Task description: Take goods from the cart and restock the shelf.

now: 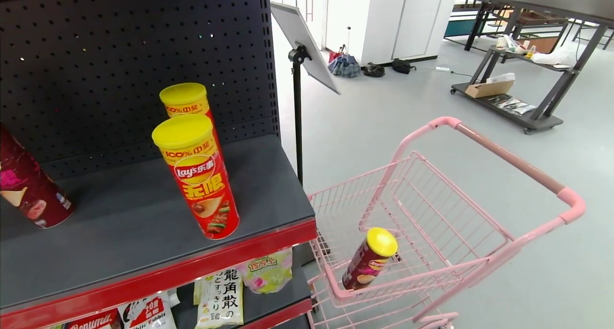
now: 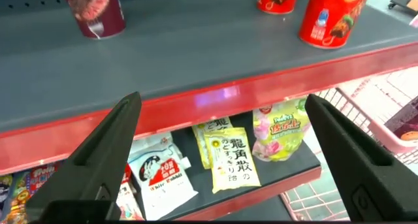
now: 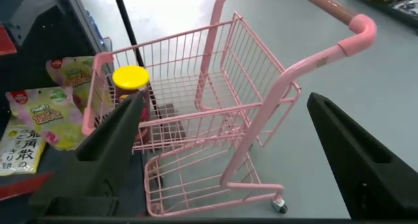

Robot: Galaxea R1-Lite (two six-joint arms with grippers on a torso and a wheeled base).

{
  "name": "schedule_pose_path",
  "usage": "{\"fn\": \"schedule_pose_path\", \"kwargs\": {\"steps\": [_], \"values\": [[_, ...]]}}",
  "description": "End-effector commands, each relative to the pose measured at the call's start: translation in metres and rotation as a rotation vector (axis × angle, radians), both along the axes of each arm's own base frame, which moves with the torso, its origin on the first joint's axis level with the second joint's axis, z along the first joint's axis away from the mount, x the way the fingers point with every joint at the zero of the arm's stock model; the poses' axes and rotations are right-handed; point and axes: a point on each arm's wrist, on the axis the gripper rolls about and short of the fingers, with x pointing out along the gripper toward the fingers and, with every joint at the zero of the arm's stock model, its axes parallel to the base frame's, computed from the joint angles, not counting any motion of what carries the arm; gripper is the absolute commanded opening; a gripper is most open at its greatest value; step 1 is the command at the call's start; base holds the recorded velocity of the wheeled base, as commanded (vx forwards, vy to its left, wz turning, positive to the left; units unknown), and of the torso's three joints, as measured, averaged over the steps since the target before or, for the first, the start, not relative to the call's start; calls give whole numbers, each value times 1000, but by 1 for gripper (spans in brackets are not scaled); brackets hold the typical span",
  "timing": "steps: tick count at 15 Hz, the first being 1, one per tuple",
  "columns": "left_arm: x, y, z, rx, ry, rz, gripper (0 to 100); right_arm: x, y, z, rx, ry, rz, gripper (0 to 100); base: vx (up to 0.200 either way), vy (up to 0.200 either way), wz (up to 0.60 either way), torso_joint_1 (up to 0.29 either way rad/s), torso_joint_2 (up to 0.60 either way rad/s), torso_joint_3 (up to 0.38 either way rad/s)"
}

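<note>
**While a chip can [image 1: 369, 265] leans in the pink cart [image 1: 503, 156], the shelf [image 1: 144, 223] has room to spare**

Because neither arm has anything to carry, we find both claws released and empty. The left gripper [image 2: 222, 98] hangs spread before the shelf's red front edge. The right gripper [image 3: 225, 96] hangs spread above the cart, which we judge to be the better post for the next pick.

The chip can, yellow lid uppermost, rests tilted against the basket's wire wall at the corner nearest the shelf. From the right wrist, one dark finger [image 3: 111, 145] covers most of its body.

On the top board a red chip can [image 1: 199, 175] stands upright near the front lip, a second red can [image 1: 187, 101] just behind it, and a maroon can [image 1: 29, 185] well apart at the far left. Open board lies between them, likely left for incoming stock. Snack bags [image 1: 220, 295] fill the tier below.

A sign stand [image 1: 298, 127] rises just beside the shelf end, between the shelf and the cart. We judge that it, the basket rim and the standing cans are what a lift across would have to avoid.
</note>
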Motion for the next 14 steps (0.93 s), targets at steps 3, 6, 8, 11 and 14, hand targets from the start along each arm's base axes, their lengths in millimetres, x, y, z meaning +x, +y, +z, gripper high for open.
{"fn": "schedule_pose_path", "kwargs": {"steps": [3, 6, 8, 11, 14], "values": [[0, 0, 0, -1, 0, 1, 100, 0, 0, 0, 0, 0, 0, 100, 0, 0, 0, -136, 349, 208], [0, 0, 0, -1, 0, 1, 100, 0, 0, 0, 0, -1, -1, 100, 0, 0, 0, -136, 364, 224], [0, 0, 0, -1, 0, 1, 100, 0, 0, 0, 0, 0, -1, 100, 0, 0, 0, -144, 388, 241], [0, 0, 0, -1, 0, 1, 100, 0, 0, 0, -2, 0, -1, 100, 0, 0, 0, -141, 391, 253], [0, 0, 0, -1, 0, 1, 100, 0, 0, 0, -2, 0, -3, 100, 0, 0, 0, -181, 502, 330]]}}
